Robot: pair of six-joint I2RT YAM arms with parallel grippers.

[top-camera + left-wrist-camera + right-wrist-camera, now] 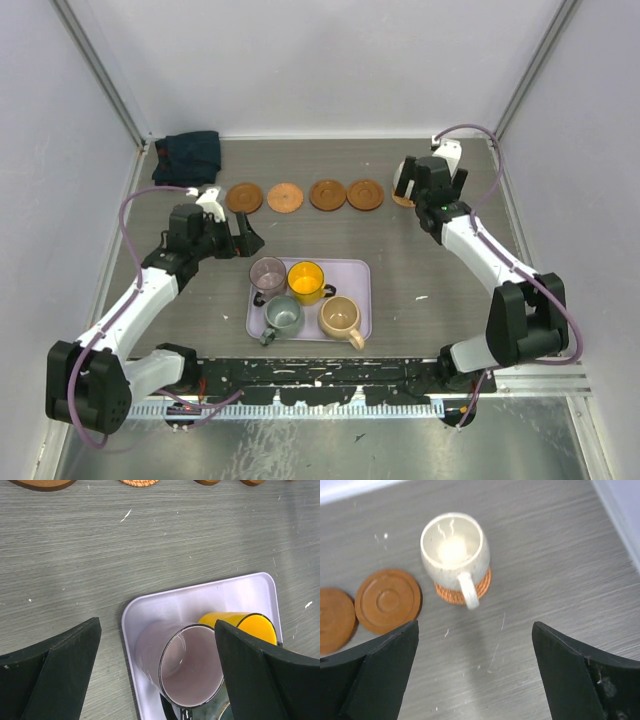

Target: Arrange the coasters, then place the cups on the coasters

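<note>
Cream cup (454, 550) on coaster (483, 583), right pincer (475, 624) released above, left pincer (157, 621) agape over tray (165, 600), cloth (188, 157) in corner

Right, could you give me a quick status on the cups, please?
Left gripper open, right gripper open, both empty. Cream cup on end coaster. Four cups in tray, four coasters bare. Nothing in the way.
</note>
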